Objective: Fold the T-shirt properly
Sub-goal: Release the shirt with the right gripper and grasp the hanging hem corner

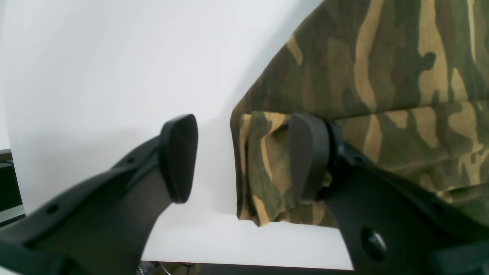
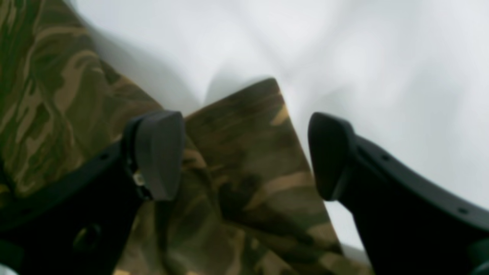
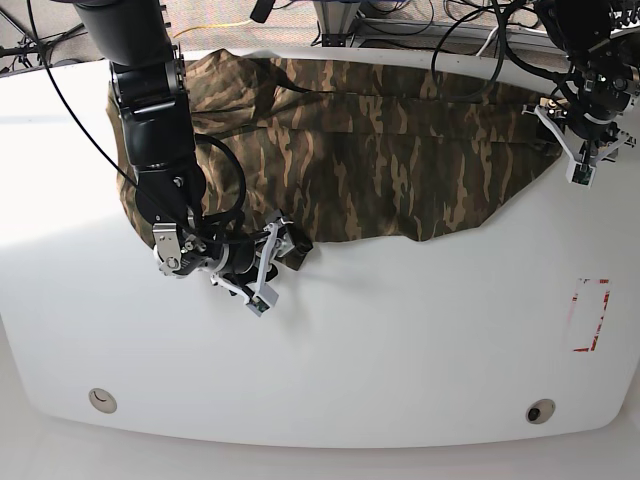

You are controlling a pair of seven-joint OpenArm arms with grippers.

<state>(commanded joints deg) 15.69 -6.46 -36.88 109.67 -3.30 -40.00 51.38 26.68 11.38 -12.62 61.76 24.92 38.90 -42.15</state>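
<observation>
The T-shirt (image 3: 380, 160) is partly hidden by the right arm (image 3: 155, 120) near the desk's (image 3: 400, 340) far left corner; the right wrist view is blurred.

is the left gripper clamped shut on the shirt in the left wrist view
No: the left gripper is open, with one finger over white table and the other against the T-shirt edge.
</observation>
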